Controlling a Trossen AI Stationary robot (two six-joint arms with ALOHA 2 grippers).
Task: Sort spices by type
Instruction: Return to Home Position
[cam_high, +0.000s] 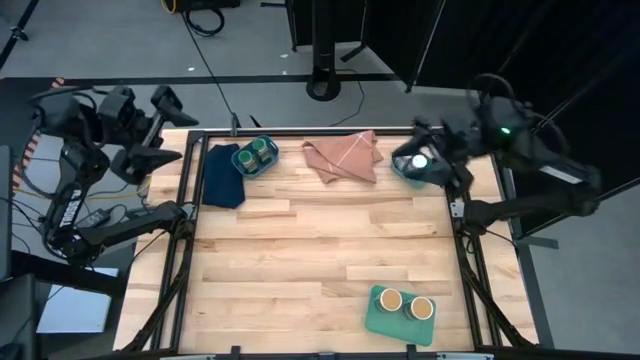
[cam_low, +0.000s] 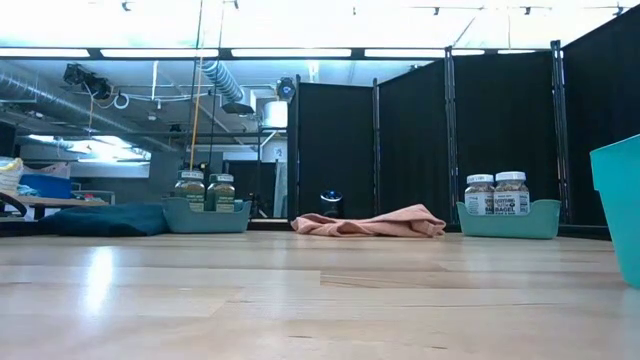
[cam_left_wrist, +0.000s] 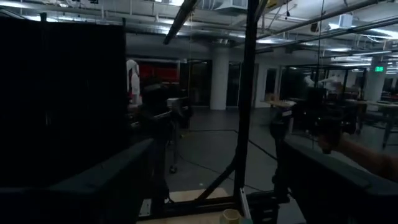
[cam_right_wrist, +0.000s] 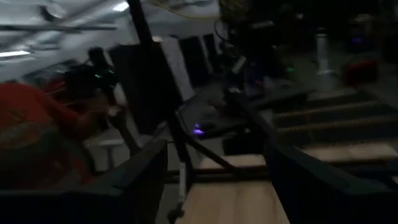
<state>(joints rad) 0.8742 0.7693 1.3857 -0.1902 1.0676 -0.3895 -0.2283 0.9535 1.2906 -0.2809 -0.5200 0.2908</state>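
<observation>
On the table (cam_high: 320, 240), the paired jars (cam_high: 391, 299) stand apart from both spread jaws.

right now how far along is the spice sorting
Sorting looks done: two green-lidded jars sit in the far-left bin, two white-lidded jars in the far-right bin, two tan-topped jars in the green bin. Nothing in hand: left gripper and right gripper open, empty, near the far corners. Left: parking the arms.
</observation>
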